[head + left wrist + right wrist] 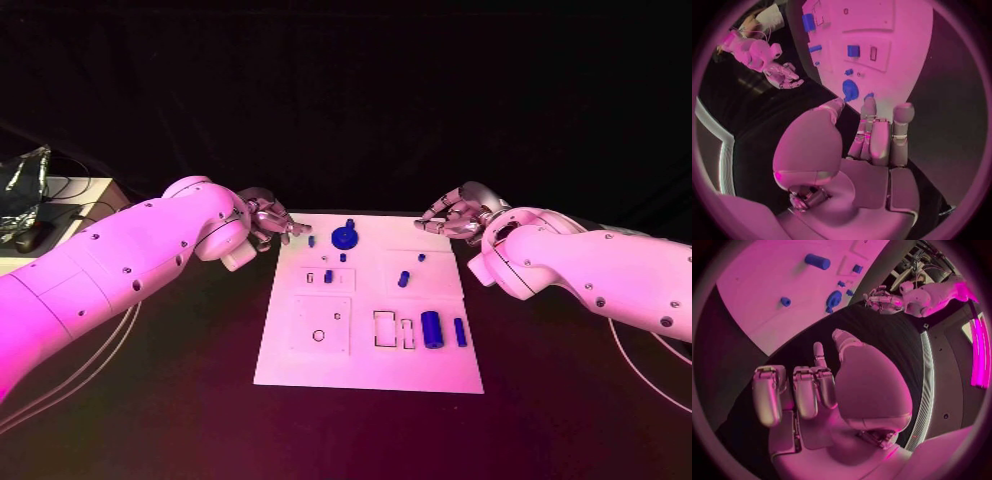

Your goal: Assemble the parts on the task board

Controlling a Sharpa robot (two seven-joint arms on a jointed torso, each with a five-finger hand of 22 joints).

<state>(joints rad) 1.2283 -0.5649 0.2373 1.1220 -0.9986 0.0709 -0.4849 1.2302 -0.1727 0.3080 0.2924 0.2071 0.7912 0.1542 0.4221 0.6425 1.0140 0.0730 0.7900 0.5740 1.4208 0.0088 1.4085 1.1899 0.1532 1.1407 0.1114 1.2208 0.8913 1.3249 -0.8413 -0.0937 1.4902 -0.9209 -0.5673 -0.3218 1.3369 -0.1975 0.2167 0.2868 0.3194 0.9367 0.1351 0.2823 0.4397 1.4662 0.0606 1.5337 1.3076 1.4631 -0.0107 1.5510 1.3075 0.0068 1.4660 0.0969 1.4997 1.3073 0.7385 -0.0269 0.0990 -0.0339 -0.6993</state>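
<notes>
We saw the task board (368, 350) lying between both hands, its blue parts (431, 329) spread across it, a small blue peg (345, 238) nearest our left fingers (869, 107). The left hand (271, 224) hovered at the board's far corner, fingers loosely apart, holding nothing. The right hand (453, 216) hung likewise, fingers (806, 390) partly curled, empty.

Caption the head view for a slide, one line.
Both hands, left and right, hover empty at the task board's far corners, blue parts unassembled.
</notes>
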